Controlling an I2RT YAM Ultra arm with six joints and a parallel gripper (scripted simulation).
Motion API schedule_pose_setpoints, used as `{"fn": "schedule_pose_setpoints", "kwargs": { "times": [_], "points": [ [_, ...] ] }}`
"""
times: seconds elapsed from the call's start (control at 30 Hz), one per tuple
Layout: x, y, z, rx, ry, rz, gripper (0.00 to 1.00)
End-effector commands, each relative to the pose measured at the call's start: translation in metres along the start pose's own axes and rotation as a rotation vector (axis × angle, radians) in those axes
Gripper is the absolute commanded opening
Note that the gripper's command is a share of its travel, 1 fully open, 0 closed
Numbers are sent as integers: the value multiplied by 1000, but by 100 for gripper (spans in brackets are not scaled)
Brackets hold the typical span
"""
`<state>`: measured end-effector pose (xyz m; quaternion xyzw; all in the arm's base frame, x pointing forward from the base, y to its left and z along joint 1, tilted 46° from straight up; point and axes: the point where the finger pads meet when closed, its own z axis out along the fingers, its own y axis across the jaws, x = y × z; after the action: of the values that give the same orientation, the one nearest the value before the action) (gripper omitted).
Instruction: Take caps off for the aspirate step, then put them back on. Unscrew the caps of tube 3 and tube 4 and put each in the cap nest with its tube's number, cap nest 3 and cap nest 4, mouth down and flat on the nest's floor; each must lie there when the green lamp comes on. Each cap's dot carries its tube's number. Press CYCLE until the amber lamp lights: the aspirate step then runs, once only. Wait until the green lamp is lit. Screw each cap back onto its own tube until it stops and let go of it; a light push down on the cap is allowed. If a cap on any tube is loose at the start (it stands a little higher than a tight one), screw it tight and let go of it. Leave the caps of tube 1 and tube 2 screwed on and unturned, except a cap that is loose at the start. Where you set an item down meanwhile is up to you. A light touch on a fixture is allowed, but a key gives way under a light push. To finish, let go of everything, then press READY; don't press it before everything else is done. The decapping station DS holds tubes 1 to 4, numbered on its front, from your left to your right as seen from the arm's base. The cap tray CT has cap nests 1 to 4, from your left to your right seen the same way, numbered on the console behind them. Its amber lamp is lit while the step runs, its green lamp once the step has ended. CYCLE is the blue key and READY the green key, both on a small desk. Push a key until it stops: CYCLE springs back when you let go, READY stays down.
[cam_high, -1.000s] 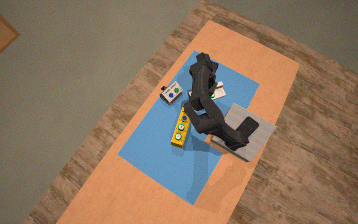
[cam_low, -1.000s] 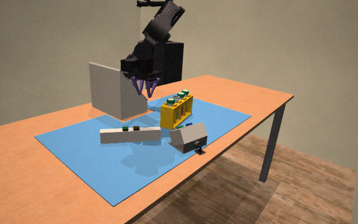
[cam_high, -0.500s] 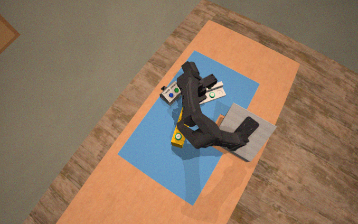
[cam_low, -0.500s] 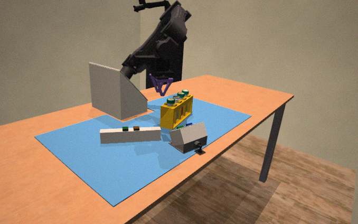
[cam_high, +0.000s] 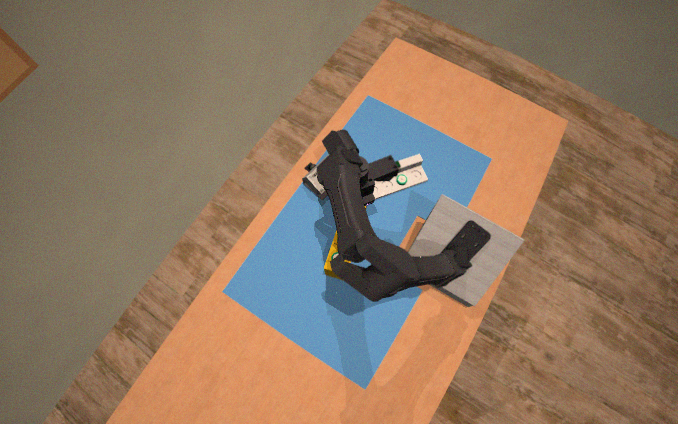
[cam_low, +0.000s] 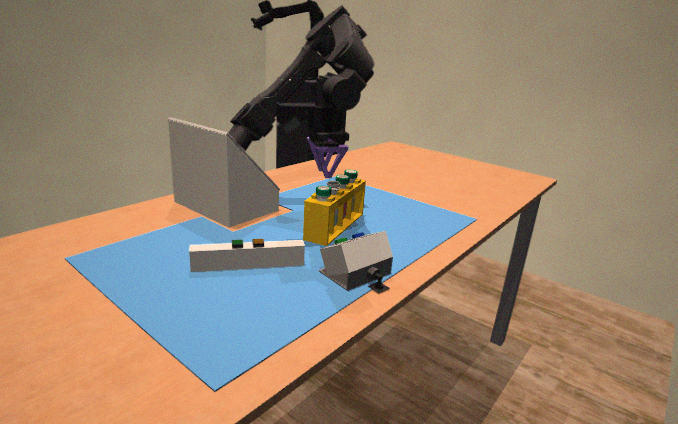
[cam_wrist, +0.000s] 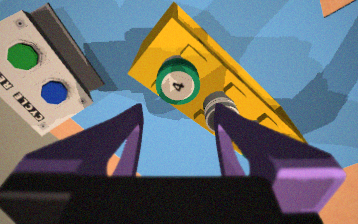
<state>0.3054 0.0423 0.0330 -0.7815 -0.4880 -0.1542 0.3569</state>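
Observation:
The yellow decapping station (cam_wrist: 215, 95) lies right under my gripper (cam_wrist: 178, 111), which is open and empty. The green cap marked 4 (cam_wrist: 177, 86) sits on its tube between and beyond my fingertips. The tube beside it (cam_wrist: 220, 102) has no cap and shows a grey open mouth by my right finger. From the side, the gripper (cam_low: 327, 172) hovers a little above the station (cam_low: 332, 210), near the uncapped tube (cam_low: 333, 185) and cap 4 (cam_low: 323, 191). From above, a green-ringed cap (cam_high: 401, 179) lies in the cap tray (cam_high: 395, 182), one nest from its far end.
The key desk (cam_wrist: 35, 80) is to the left with the green READY key (cam_wrist: 22, 56) and blue CYCLE key (cam_wrist: 54, 92). The tray's console (cam_low: 246, 254) shows dark green (cam_low: 237, 243) and amber (cam_low: 258, 242) lamps. A grey wedge (cam_low: 215, 172) carries the arm's base.

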Motion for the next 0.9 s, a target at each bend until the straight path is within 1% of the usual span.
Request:
{"fn": "schedule_pose_setpoints", "kwargs": {
  "times": [0.0,0.17,0.23,0.43,0.87],
  "points": [
    [-2,3,-2,-15,6,20,49],
    [-2,3,13,-15,6,20,49],
    [-2,3,13,-15,6,20,49],
    [-2,4,30,-15,6,20,49],
    [-2,4,32,-15,6,20,49]
  ]
}}
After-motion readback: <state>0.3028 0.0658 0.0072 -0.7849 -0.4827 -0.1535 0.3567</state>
